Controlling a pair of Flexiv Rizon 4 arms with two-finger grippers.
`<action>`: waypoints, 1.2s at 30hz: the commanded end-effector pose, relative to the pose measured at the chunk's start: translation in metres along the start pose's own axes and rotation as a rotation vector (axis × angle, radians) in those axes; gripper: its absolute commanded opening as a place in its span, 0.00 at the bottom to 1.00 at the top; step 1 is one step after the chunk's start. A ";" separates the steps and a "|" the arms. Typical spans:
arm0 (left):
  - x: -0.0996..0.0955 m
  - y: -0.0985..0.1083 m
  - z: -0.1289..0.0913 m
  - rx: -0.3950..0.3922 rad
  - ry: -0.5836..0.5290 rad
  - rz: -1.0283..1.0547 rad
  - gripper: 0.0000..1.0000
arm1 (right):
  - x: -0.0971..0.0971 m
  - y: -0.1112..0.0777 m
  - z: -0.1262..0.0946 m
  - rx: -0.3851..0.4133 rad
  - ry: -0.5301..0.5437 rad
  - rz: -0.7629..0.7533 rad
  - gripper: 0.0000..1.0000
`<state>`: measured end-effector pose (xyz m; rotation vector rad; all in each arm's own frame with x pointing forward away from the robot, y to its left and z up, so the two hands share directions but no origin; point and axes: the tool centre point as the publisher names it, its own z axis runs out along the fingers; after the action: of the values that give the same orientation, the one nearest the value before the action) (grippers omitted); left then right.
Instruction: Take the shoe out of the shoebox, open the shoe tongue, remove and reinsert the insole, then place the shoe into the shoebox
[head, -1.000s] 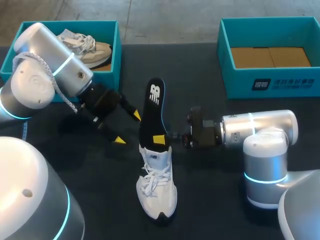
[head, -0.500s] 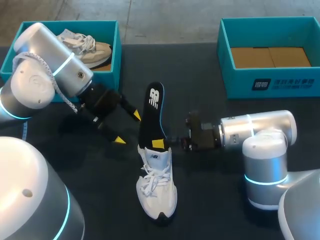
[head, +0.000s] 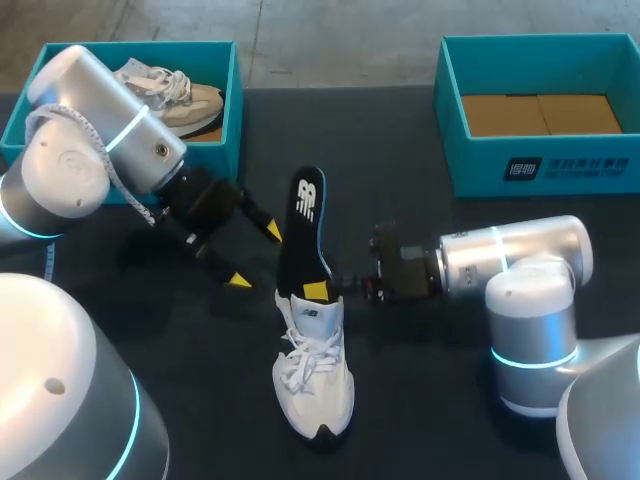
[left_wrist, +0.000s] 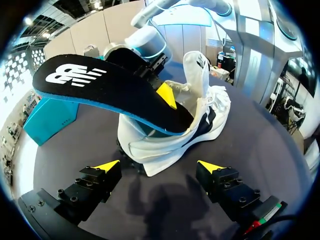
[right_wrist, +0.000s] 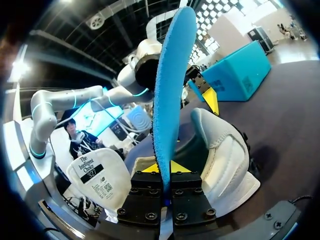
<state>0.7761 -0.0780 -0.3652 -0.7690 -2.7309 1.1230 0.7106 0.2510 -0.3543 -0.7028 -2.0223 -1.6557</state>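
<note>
A white shoe (head: 313, 370) lies in the middle of the dark table, its toe toward the front edge. A black insole (head: 305, 220) with a blue underside stands tilted out of its opening. My right gripper (head: 318, 290) is shut on the insole's lower part; in the right wrist view the blue edge (right_wrist: 167, 90) rises from between the gripper's tips (right_wrist: 163, 167), with the shoe's heel (right_wrist: 220, 150) beside it. My left gripper (head: 255, 256) hangs open to the left of the insole. In its own view, the left gripper (left_wrist: 159, 166) has the shoe (left_wrist: 175, 130) and insole (left_wrist: 110, 90) ahead of it.
A teal shoebox (head: 237, 110) at the back left holds a beige shoe (head: 170, 90). A second teal shoebox (head: 530, 165) at the back right has brown cardboard inside. Dark table shows around the white shoe.
My right gripper has slid the insole a little down and toward the shoe's opening. The left arm has kept still.
</note>
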 end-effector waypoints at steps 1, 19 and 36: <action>0.000 0.000 0.000 -0.003 0.001 0.000 1.00 | -0.001 -0.001 0.005 0.018 0.005 0.003 0.00; 0.000 0.000 0.000 -0.003 0.001 0.000 1.00 | -0.002 0.012 0.008 0.016 0.013 -0.021 0.25; 0.000 0.000 0.000 -0.003 0.001 0.000 1.00 | 0.001 0.033 0.013 0.038 0.019 -0.078 0.30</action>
<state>0.7761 -0.0780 -0.3652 -0.7691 -2.7308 1.1229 0.7249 0.2638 -0.3340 -0.6064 -2.0758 -1.6789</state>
